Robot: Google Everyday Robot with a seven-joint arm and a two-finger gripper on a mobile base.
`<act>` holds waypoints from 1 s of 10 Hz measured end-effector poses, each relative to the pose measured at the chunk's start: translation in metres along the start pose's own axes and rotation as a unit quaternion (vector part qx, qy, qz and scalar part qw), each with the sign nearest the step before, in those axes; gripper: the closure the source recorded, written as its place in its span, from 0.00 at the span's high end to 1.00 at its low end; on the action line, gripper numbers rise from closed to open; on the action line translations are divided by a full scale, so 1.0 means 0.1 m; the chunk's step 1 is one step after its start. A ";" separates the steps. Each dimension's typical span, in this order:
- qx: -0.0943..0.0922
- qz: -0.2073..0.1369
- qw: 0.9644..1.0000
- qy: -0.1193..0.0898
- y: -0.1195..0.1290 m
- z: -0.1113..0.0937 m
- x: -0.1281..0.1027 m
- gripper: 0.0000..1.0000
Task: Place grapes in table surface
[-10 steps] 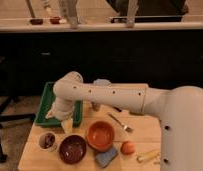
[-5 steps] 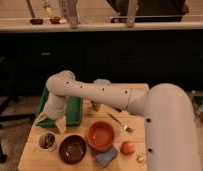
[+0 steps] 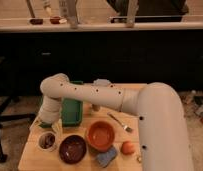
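The grapes [image 3: 46,142] are a dark cluster inside a small white bowl [image 3: 41,146] at the front left of the table surface [image 3: 31,159], a pale wooden top. My gripper [image 3: 48,126] hangs at the end of the white arm, which reaches in from the right and bends down over the table's left edge. It sits just above the small bowl, next to the green tray, open with nothing held. The wrist hides most of it.
A green tray [image 3: 73,111] lies at the back left. A dark maroon bowl [image 3: 72,148] and an orange bowl [image 3: 101,135] stand in front, with a blue sponge [image 3: 107,157], an orange-red fruit [image 3: 127,147] and a fork [image 3: 120,122] to the right. My arm spans the table's back.
The arm has swung further left, bringing the gripper over the small white bowl at the table's left edge. The objects on the table have not moved.
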 end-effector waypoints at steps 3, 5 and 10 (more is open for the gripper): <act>-0.012 -0.023 1.000 -0.012 -0.03 0.11 -0.11 0.80; -0.017 -0.030 0.999 -0.019 -0.04 0.19 -0.12 0.80; -0.018 -0.028 0.999 -0.031 -0.01 0.25 0.03 0.80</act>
